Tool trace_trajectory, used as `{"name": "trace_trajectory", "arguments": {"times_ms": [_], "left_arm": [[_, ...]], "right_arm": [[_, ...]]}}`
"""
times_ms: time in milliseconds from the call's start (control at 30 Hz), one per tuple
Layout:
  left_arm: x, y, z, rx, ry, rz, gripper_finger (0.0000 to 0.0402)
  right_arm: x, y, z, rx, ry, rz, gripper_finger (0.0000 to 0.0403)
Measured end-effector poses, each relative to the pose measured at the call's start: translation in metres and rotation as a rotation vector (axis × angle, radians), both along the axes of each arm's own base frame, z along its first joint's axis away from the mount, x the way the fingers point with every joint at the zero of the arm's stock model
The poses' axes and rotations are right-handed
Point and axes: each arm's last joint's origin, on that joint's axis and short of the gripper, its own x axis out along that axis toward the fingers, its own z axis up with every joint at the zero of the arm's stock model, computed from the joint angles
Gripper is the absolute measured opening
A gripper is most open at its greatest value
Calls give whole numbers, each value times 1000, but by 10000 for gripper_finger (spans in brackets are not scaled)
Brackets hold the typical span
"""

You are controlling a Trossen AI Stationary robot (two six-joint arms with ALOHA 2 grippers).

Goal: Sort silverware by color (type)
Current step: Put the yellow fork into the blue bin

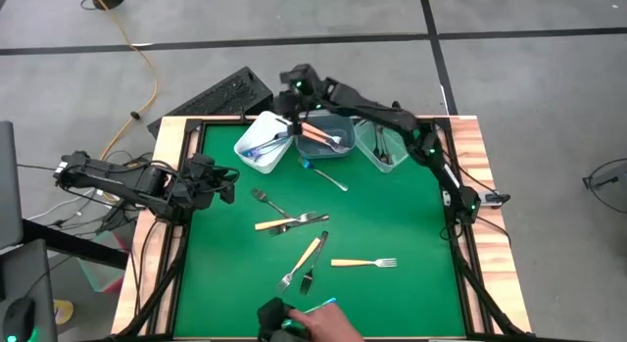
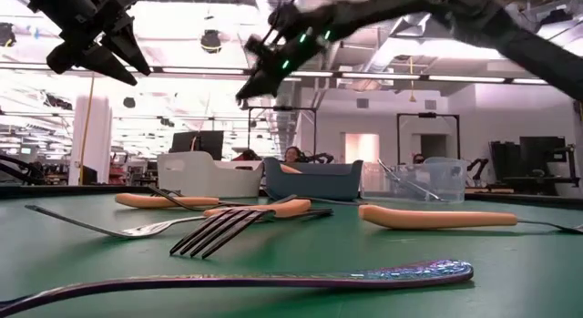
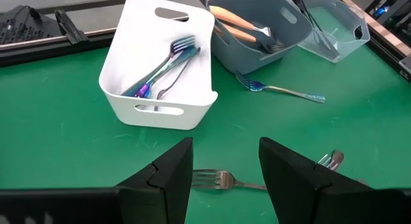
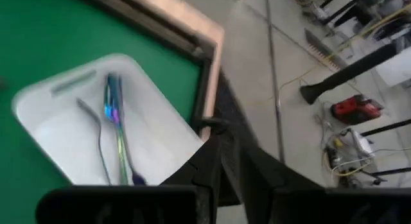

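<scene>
High view puts loose silverware [image 1: 294,224] mid-table, my left gripper [image 1: 220,182] waiting at the left edge, jaws apart. Farther off, my right gripper [image 1: 294,115] hovers over the bins [image 1: 269,146], jaws nearly together, apparently empty. I'd next fetch another fork.

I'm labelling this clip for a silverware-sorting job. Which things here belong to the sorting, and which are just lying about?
Job:
loose forks on the mat
blue fork beside the grey bin
white bin, blue forks inside
grey bin, orange-handled pieces
clear bin
left gripper
right gripper

Lying about:
keyboard
yellow cable
person's hand
</scene>
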Motion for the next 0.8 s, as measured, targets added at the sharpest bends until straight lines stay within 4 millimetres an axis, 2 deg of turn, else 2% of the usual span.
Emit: {"name": "trace_trajectory", "arguments": {"times_ms": [167, 433, 600, 800], "left_arm": [[0, -1, 0, -17, 11, -24, 162], [1, -2, -1, -23, 63, -107, 162], [1, -4, -2, -19, 125, -210, 162], [4, -7, -2, -9, 186, -400, 162]], "right_arm": [[-39, 19, 65, 23, -49, -28, 72], [-112, 58, 140, 33, -38, -166, 72], [-150, 85, 164, 175, -34, -219, 72], [-180, 118, 174, 340, 26, -259, 72]]}}
